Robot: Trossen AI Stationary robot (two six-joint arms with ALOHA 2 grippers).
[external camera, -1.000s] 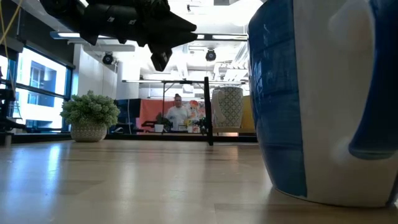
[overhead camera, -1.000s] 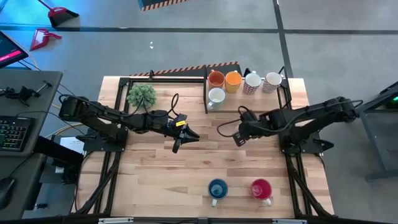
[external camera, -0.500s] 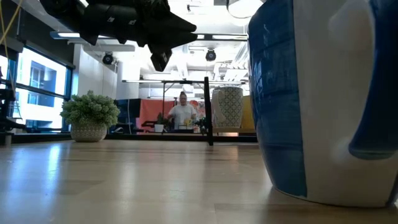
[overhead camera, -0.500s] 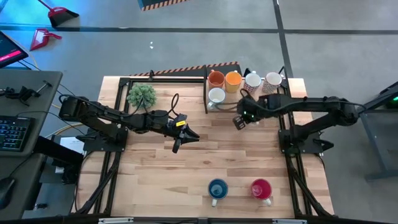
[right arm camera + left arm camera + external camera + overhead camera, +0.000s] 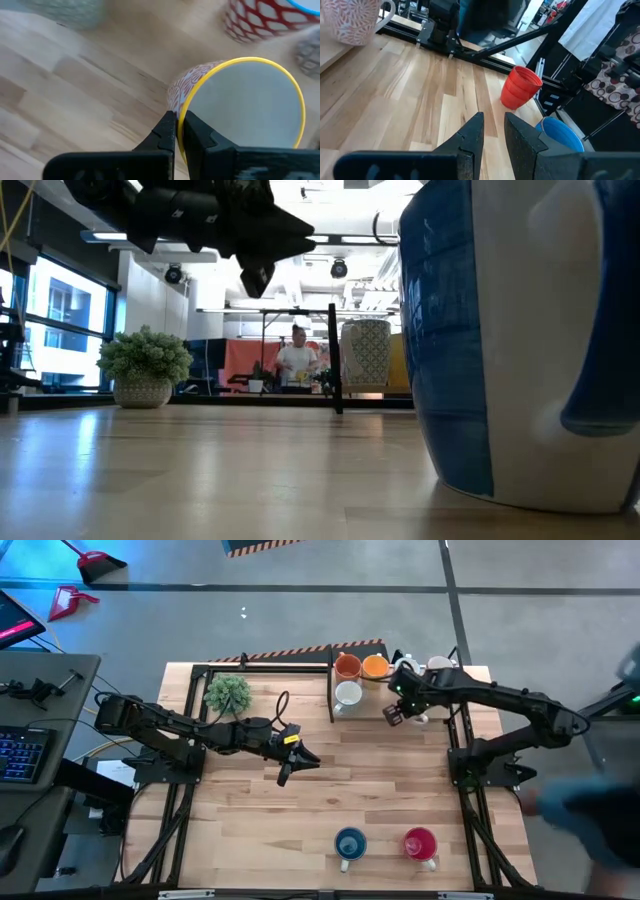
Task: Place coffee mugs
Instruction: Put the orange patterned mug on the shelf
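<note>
Seven mugs showed from above on the pale wooden slatted table [image 5: 250, 810], and one more was held.

The step in hand looked like a place into the back group at approx. 1 o'clock. The right gripper [image 5: 178, 120] was moving w/ fingers pressed together on a mug's wall. Its tips gripped the yellow rim of a round pink-patterned ceramic mug [image 5: 240, 105]. To do it well: keep the fingers firmly closed on the mug wall, w/ one finger inside and one out, and lower the mug into a free spot. Then open and back away straight up, so the neighbours don't get knocked. A white mug with red lattice print [image 5: 250, 22] stood close beside it, so clearance was tight.

The left gripper [image 5: 492, 120] waited near table centre, towards 9 o'clock, fingers a little apart w/ nothing between.

Containers, none w/ visible contents:
- The round blue ceramic mug [image 5: 349, 843] and the red-pink ceramic mug [image 5: 420, 843] stood near each other at 5–6 o'clock.
- Two orange ceramic mugs [image 5: 361, 666] stood side by side at 12–1 o'clock. A plain white ceramic mug [image 5: 347, 693] was just in front of them.
- The patterned mug in the right gripper was empty, its pale bottom bare.
- The small green potted plant [image 5: 228, 692] stood at 11 o'clock, well apart from the mugs.
</note>
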